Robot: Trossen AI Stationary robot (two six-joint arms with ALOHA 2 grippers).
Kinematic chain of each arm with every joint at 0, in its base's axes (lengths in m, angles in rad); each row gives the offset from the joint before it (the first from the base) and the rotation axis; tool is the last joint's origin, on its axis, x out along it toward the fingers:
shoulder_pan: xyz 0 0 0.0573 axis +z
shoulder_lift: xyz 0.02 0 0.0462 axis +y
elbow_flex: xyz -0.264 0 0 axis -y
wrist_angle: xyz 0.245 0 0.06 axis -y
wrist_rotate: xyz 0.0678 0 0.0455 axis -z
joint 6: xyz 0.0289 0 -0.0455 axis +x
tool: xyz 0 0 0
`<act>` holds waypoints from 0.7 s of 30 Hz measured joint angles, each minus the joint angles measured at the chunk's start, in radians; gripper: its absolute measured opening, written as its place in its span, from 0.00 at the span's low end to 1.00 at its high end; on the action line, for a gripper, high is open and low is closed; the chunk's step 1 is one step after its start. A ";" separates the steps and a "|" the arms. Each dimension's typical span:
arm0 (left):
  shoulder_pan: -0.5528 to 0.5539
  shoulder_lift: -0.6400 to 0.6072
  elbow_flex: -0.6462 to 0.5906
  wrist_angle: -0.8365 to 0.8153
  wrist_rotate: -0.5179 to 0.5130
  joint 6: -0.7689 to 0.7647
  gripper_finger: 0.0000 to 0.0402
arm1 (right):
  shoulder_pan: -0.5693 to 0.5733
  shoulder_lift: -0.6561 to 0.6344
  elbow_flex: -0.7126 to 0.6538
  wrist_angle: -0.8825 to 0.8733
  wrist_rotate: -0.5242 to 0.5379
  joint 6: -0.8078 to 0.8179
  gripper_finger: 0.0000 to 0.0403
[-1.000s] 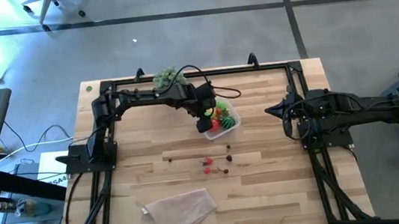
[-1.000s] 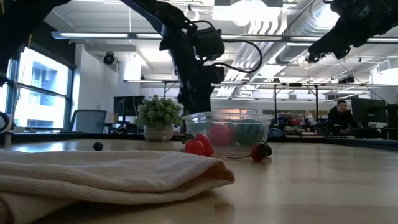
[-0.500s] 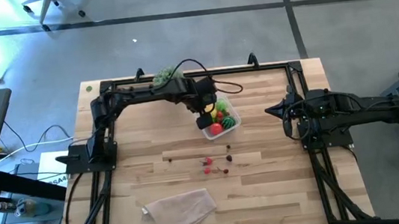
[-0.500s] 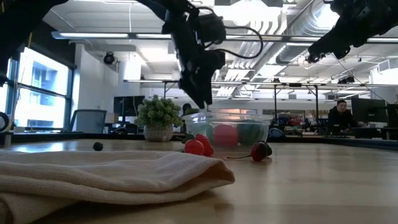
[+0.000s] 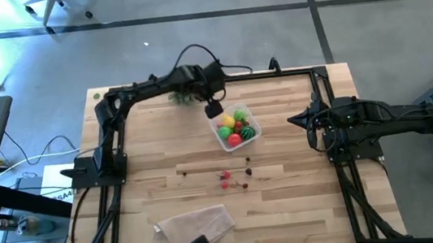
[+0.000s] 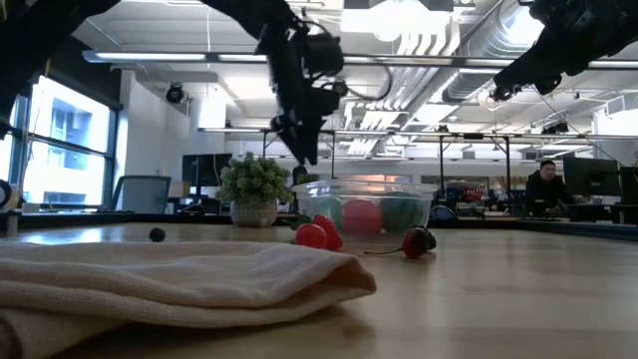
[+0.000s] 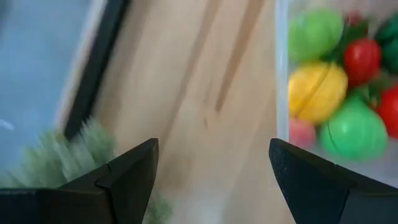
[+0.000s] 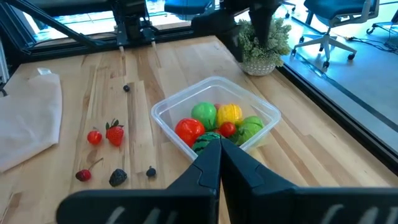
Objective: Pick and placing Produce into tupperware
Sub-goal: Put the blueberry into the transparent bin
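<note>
Produce left on the table, a strawberry (image 8: 115,134), a cherry tomato (image 8: 94,137), a cherry (image 8: 83,175) and three dark berries, lies on the cloth (image 5: 195,224) side of the tupperware (image 5: 237,127). The left gripper (image 5: 213,108), fingers apart and empty, hangs opposite, by the plant (image 5: 178,95), yet nearer than the shut right gripper (image 5: 294,119).

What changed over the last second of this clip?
The left pincer, open and empty, lifted out of the tupperware and drew back toward the plant. The produce inside, the loose pieces, the cloth and the shut right pincer stayed put.
</note>
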 joint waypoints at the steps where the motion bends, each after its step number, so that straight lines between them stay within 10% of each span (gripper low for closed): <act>1: 0.014 0.000 0.000 -0.032 0.038 -0.007 0.74 | 0.000 0.000 0.000 0.000 0.000 0.000 0.00; 8: 0.031 0.000 0.000 -0.300 0.206 -0.096 0.74 | 0.000 0.000 0.000 0.000 0.000 0.000 0.00; 21: -0.180 -0.176 -0.002 -0.399 0.017 -0.169 0.74 | 0.000 0.000 0.000 0.000 0.000 0.000 0.00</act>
